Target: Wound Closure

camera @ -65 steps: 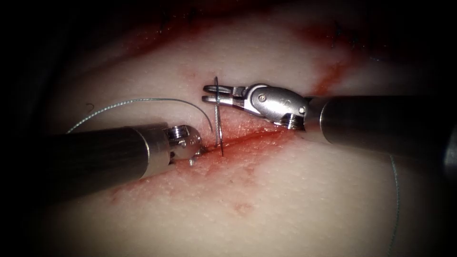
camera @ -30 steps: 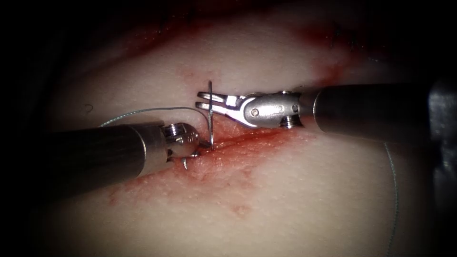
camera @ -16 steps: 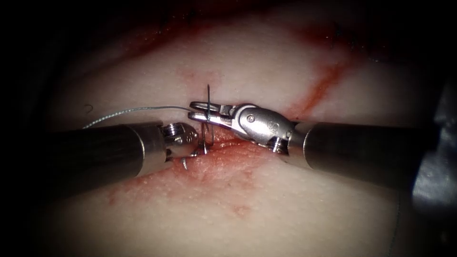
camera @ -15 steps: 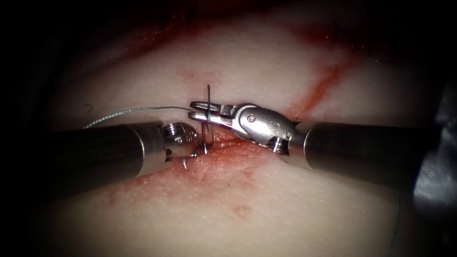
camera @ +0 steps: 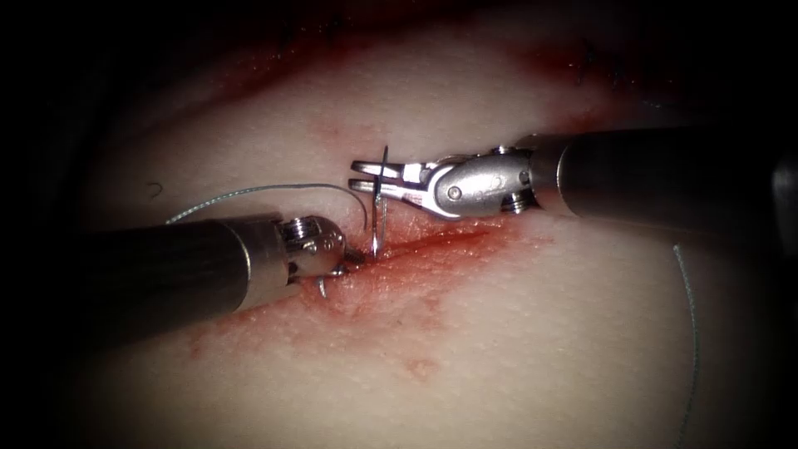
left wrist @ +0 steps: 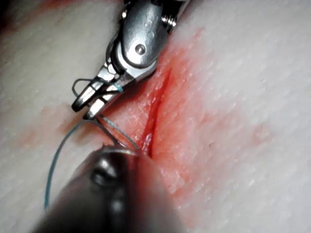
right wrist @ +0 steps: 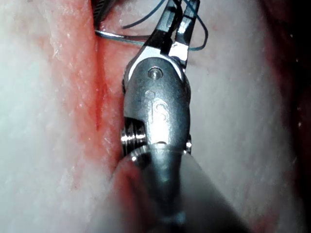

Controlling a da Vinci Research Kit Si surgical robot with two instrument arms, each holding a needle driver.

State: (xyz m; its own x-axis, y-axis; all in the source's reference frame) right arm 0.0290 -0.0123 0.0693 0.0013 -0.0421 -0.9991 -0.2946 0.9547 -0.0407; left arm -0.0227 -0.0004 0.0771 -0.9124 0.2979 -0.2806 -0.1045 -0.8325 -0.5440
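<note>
The right tool [camera: 366, 175] is open with the thread looped around its jaws, having lifted since a moment ago; the needle is at the left tool's tip. Left tool [camera: 337, 264] jaws: cannot tell.

- right tool [camera: 362, 174]: shiny silver wrist housing behind the jaws, round pivot pin on its side, knurled silver barrel at its rear, then dark matte shaft [camera: 665, 179]
- faint stamped marking on that housing, unreadable
- left tool [camera: 339, 268]: rounded silver clevis with screw head, silver collar behind, dark smooth shaft [camera: 141, 278]
</note>
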